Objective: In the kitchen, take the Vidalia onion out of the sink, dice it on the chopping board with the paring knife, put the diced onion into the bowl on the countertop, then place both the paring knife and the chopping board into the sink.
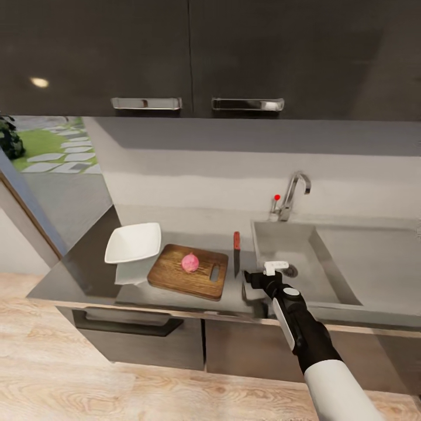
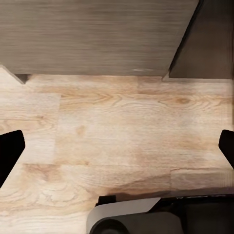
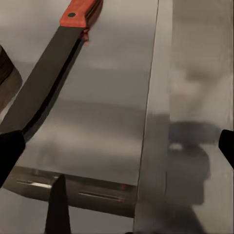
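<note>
Onion [image 1: 190, 262] position: the Vidalia onion rests on the chopping board [image 1: 175, 275], near its centre. The chopping board lies flat on the countertop [image 1: 88, 257], its handle slot toward the sink [image 1: 327, 275]. The bowl [image 1: 134, 241] sits just beside the board on the side away from the sink. The paring knife [image 1: 237, 253] lies on the countertop between board and sink, red-brown handle toward the wall. The right gripper [image 1: 255, 279] hovers over the counter edge near the knife tip, fingers spread, holding nothing. In the left wrist view, the left gripper [image 2: 117, 148] has its fingers [image 2: 9, 151] wide apart above the wooden floor [image 2: 117, 126].
</note>
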Tool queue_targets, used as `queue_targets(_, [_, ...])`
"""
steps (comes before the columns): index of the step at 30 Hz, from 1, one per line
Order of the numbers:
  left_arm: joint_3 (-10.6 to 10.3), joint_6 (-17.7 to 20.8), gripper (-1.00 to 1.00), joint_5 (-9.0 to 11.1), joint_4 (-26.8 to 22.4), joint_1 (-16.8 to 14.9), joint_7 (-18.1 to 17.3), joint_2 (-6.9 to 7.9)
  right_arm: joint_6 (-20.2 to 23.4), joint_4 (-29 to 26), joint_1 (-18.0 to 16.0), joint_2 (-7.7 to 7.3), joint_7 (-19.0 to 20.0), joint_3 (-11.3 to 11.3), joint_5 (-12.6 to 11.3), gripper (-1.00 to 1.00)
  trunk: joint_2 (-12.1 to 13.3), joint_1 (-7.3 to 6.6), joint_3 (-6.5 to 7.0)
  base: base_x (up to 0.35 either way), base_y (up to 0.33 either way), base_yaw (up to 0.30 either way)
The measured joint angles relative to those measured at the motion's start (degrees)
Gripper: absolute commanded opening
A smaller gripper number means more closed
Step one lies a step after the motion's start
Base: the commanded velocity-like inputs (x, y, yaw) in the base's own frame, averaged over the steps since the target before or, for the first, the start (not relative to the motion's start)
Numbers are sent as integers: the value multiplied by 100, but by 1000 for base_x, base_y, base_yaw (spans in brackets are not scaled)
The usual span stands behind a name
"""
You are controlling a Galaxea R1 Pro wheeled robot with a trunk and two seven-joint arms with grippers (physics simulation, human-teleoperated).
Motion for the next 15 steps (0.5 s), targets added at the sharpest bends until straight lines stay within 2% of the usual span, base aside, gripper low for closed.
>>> queue_targets(5, [1,-2,100,0,25,1,-1,0,-1,-1,-1,0,0,1,0,100,0,0,-1,0,-8,-87])
queue_targets(15, [2,-4,100,0,34,1,-1,0,-1,2,-1,0,0,1,1,100,0,0,-1,1,0,-5])
